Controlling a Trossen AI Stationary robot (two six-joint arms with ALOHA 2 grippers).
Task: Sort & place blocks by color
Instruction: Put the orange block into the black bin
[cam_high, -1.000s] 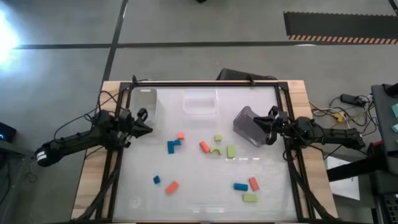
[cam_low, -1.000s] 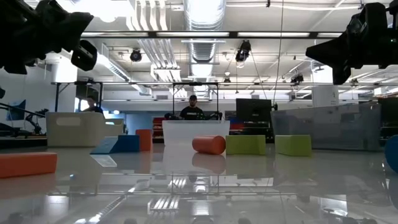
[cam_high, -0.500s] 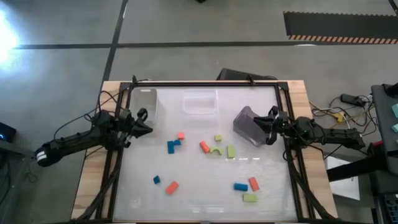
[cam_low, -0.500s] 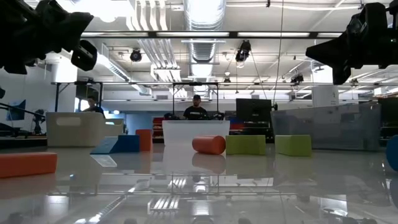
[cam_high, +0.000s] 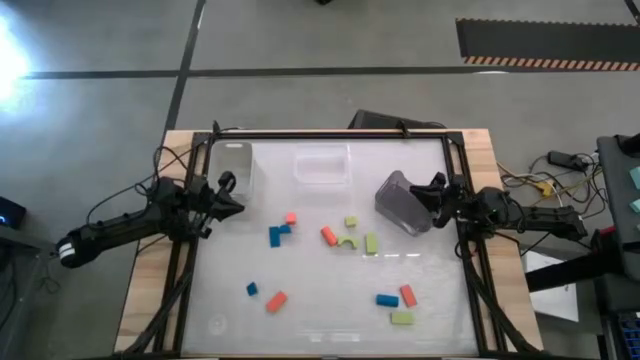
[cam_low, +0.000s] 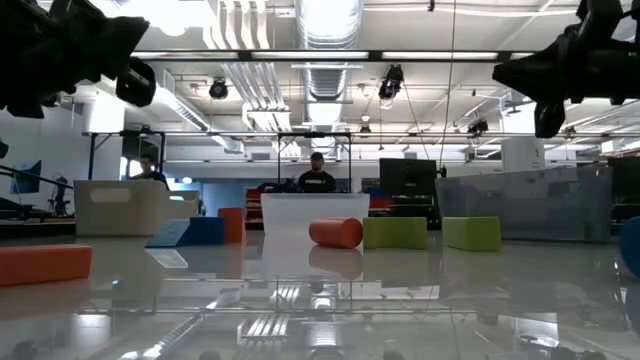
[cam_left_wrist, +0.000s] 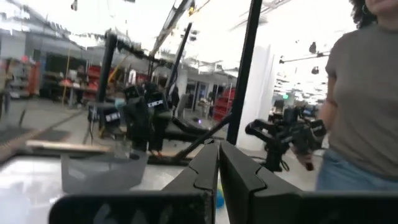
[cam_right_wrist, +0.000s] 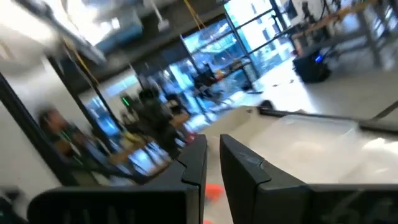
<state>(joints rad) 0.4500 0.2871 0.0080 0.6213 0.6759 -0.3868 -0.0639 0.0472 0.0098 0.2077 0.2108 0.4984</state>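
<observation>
Bins are seen along the far part of the table: a clear plastic bin (cam_high: 322, 165) near the middle of the far edge, a beige-grey bin toward the left, and a grey bin (cam_high: 402, 203) tilted just beside the right gripper (cam_high: 432, 199). The blocks (cam_high: 336, 238) are scattered loose over the middle and near part of the glossy white table (cam_high: 320, 320), none inside a bin: blue ones (cam_high: 279, 235) mostly left of centre, red-orange ones (cam_high: 277, 300) spread about, and yellow-green ones, a green arch (cam_high: 348, 241) among them, right of centre. The left gripper (cam_high: 232, 205) is held at the left edge, its fingers (cam_left_wrist: 211, 171) pressed together on nothing, well apart from the blocks. The right gripper's fingers (cam_right_wrist: 211, 163) are likewise closed and empty. The table is edged by a black frame (cam_high: 330, 134) on a wooden top. Beyond it, a workshop with ceiling ducts is shown, and a person (cam_left_wrist: 360, 112) stands close by.
</observation>
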